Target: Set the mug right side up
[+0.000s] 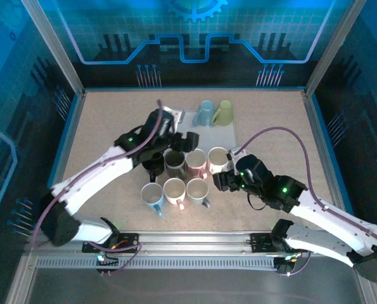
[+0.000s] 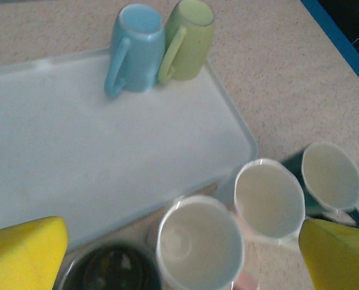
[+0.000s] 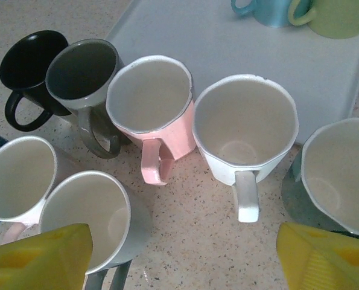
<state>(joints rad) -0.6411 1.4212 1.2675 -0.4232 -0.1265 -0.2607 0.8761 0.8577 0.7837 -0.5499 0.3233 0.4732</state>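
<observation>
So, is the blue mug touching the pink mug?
Apart. The right wrist view shows a wide stretch of bare tray between the blue mug and the pink mug.

No legible txt, brand, nos. anywhere. Only sign-like mark: gear emblem [image 1: 195, 6] at 12 o'clock on back panel [image 1: 112, 31], w/ circuit-line graphics; no lettering readable on it.

Left arm [image 1: 102, 174] and right arm [image 1: 331, 218]: white shells on my long links, black housings at the joints. A purple cable [image 1: 280, 128] loops along each arm. A green light [image 1: 284, 189] is lit near each wrist. Left gripper [image 1: 187, 142] and right gripper [image 1: 218, 181]: black bodies. Fingers [image 3: 37, 257] are yellow, wedge-shaped and matte. Bases [image 1: 115, 242] are black.
</observation>
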